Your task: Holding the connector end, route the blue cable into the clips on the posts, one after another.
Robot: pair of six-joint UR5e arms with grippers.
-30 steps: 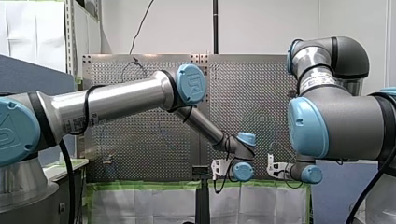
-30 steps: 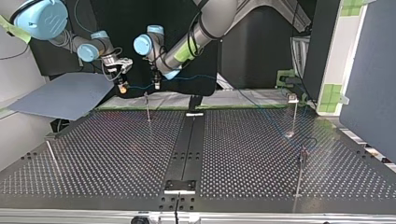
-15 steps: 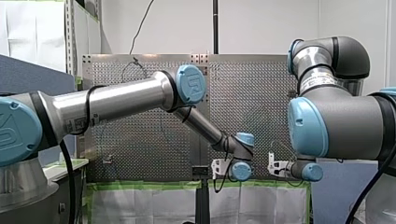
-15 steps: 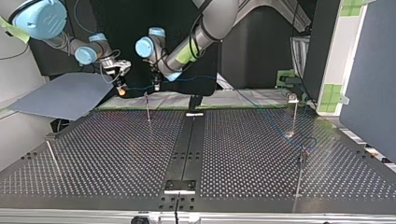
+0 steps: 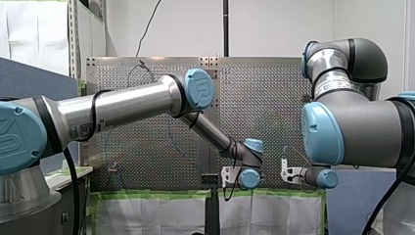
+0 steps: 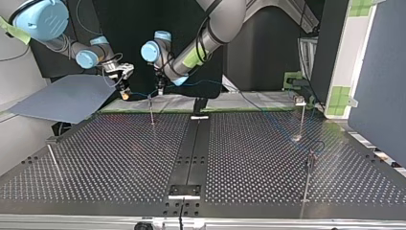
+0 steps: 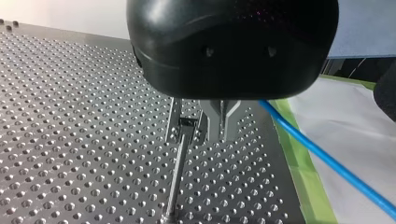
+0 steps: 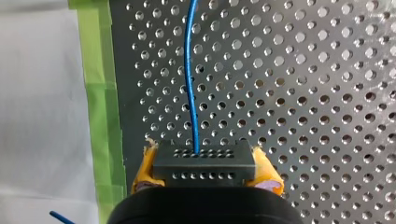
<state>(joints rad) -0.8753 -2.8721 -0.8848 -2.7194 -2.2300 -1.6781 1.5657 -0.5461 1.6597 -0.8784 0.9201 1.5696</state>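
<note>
In the right wrist view my right gripper [image 8: 204, 170] has its yellow pads [image 8: 145, 170] shut on the black connector [image 8: 204, 163]. The blue cable [image 8: 189, 84] leaves the connector and runs ahead over the perforated table. In the top view that gripper [image 6: 125, 92] hangs at the back left. The cable [image 6: 141, 92] runs from it to my left gripper [image 6: 160, 90], then sags on towards the back right. My left gripper [image 7: 219, 133] is shut, its metal fingers just beside a post's clip [image 7: 187, 123]. The cable [image 7: 327, 161] comes out beside its fingers.
Several thin posts stand on the table: one at the back [image 6: 151, 109] under both grippers, one at the back right [image 6: 301, 117], one at the right [image 6: 309, 175], one leaning at the left [image 6: 52, 160]. A grey board [image 6: 67, 98] lies past the table's back left edge.
In the top view both grippers have sunk a little towards the back post, carrying the cable down with them. My left arm's forearm has swung slightly to the right.
</note>
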